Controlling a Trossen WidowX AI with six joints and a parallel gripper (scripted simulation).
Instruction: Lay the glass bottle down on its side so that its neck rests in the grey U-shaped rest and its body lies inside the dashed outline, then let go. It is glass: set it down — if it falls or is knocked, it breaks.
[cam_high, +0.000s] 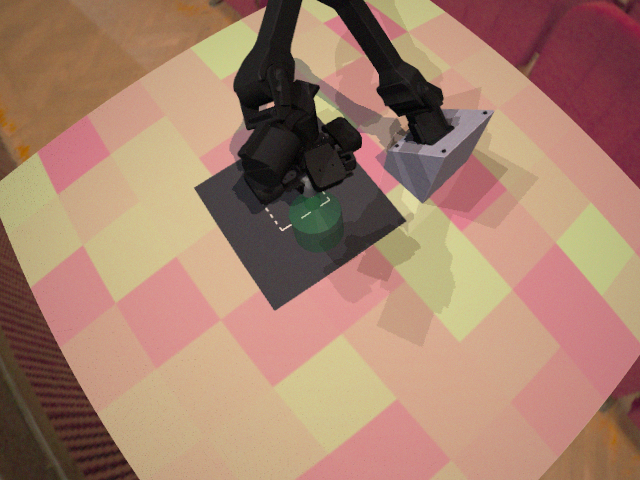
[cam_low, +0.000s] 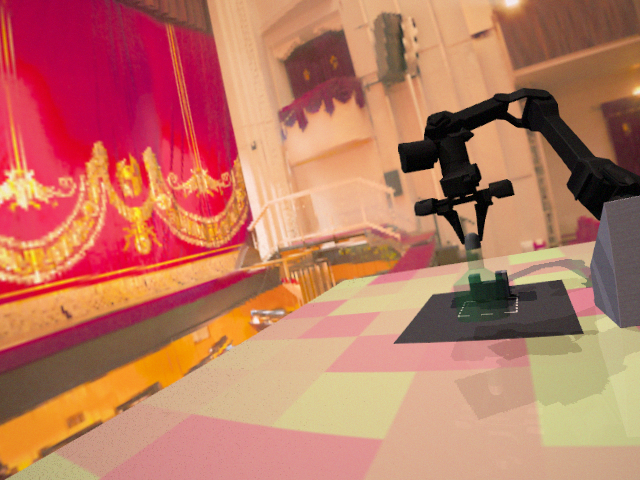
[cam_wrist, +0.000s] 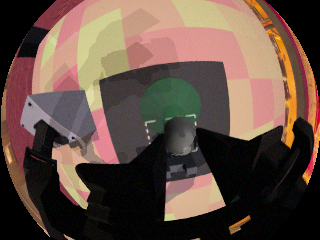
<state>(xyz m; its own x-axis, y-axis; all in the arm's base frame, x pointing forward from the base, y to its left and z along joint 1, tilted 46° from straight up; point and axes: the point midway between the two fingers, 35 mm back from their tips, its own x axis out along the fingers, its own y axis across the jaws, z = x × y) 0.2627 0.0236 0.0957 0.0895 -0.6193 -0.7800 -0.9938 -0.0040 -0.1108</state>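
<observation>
The green glass bottle (cam_high: 316, 229) (cam_low: 473, 279) (cam_wrist: 170, 97) is about upright, neck up, body low over the mat. My gripper (cam_low: 472, 240) (cam_wrist: 180, 135) points down and is shut on its neck near the grey top. Whether the base touches the mat is hard to tell. The dashed outline (cam_high: 282, 228) (cam_low: 511, 312) (cam_wrist: 147, 123) shows partly through the green body, which overlaps its front edge. The grey U-shaped rest (cam_low: 502, 279) (cam_wrist: 175, 172) stands at the outline's other end, behind the bottle in the exterior view; the arm hides it in the top view.
A dark square mat (cam_high: 273, 279) (cam_low: 553, 315) (cam_wrist: 117, 110) lies under the outline and rest. A grey-blue angular block (cam_high: 439, 173) (cam_low: 620, 268) (cam_wrist: 62, 115) stands beside the mat, at the foot of the arm. The table (cam_high: 217, 392) (cam_low: 310, 392) has a pink, green and tan checked top.
</observation>
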